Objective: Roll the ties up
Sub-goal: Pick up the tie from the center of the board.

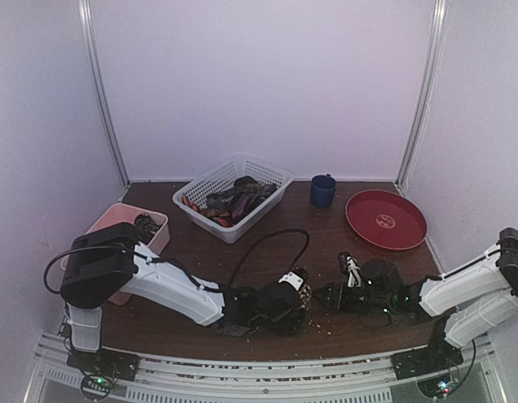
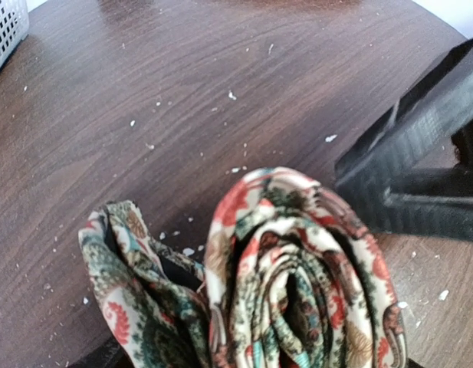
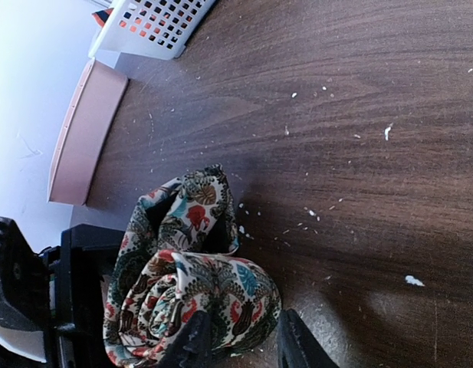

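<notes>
Had the rolled floral tie [image 3: 194, 299] at the left claw, front-centre on the tabletop [image 3: 359, 153]; could not tell the opening of the left claw; the right claw was open. Seemingly finishing the roll; needed next a gentle withdrawal without unwinding.

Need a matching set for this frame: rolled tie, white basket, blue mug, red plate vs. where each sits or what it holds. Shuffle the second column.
Things:
1. rolled tie
2. white basket
3. blue mug
4. red plate

Places or states:
a. far right of the table, nothing on it
b. holds a heap of loose ties
c. near edge, about centre
d. stands between the basket and the plate

Pairs: 1-c, 2-b, 3-d, 4-a
</notes>
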Controlling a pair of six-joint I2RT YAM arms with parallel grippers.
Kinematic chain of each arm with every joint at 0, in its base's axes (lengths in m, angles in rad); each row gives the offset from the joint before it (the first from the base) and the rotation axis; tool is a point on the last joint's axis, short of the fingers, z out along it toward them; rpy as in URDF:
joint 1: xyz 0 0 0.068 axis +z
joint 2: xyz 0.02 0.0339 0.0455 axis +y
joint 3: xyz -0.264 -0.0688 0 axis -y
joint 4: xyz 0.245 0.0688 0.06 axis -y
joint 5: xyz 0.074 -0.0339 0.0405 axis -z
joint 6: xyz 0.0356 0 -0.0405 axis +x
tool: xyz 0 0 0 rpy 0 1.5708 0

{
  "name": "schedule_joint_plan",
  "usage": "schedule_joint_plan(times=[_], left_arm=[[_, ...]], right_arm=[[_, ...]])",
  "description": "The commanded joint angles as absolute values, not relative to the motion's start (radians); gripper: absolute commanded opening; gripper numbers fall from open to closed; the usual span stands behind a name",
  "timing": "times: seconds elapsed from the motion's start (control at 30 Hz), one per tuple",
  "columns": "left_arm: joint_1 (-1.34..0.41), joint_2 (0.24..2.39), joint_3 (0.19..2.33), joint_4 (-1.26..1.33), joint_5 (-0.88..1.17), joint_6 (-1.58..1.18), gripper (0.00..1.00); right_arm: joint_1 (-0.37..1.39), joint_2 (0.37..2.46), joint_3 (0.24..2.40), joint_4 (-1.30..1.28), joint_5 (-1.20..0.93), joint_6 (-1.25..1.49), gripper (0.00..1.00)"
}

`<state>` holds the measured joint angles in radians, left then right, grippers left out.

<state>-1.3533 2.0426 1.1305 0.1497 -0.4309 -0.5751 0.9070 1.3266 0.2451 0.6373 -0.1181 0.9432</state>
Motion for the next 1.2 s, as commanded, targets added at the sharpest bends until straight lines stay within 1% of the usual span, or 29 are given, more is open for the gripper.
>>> schedule_joint_plan(times=[0.0,0.2,0.3,0.43,0.57,0.93,1.0,1.07,1.17], left_arm=[[-1.342,2.044,1.181,0.150,-0.409,-0.510,0.79],[-1.341,2.067,1.224,0.137,-0.362,-0.496,0.78],[-1.342,2.079,1.241,0.116,-0.368,-0.502,0.78],[-1.338,2.095,1.258,0.091,-0.379,-0.507,0.74],[-1.335,2.108,1.276,0.051,-0.402,-0.522,0.73],[-1.330,2.139,1.326,0.001,-0.403,-0.495,0.66],[-1.330,2.146,1.338,-0.007,-0.398,-0.488,0.64],[-1.330,2.155,1.349,-0.022,-0.397,-0.488,0.58],[-1.330,2.166,1.370,-0.052,-0.395,-0.489,0.58]], right_arm=[[0.904,1.359,0.276,0.664,-0.127,0.927,0.31],[0.904,1.378,0.275,0.689,-0.135,0.928,0.30],[0.904,1.390,0.275,0.700,-0.140,0.926,0.30],[0.905,1.395,0.270,0.709,-0.144,0.926,0.29],[0.904,1.379,0.263,0.695,-0.121,0.922,0.29],[0.904,1.221,0.232,0.567,0.020,0.899,0.29],[0.904,1.186,0.222,0.547,0.040,0.899,0.28],[0.905,1.160,0.220,0.525,0.056,0.898,0.29],[0.904,1.114,0.212,0.497,0.075,0.896,0.29]])
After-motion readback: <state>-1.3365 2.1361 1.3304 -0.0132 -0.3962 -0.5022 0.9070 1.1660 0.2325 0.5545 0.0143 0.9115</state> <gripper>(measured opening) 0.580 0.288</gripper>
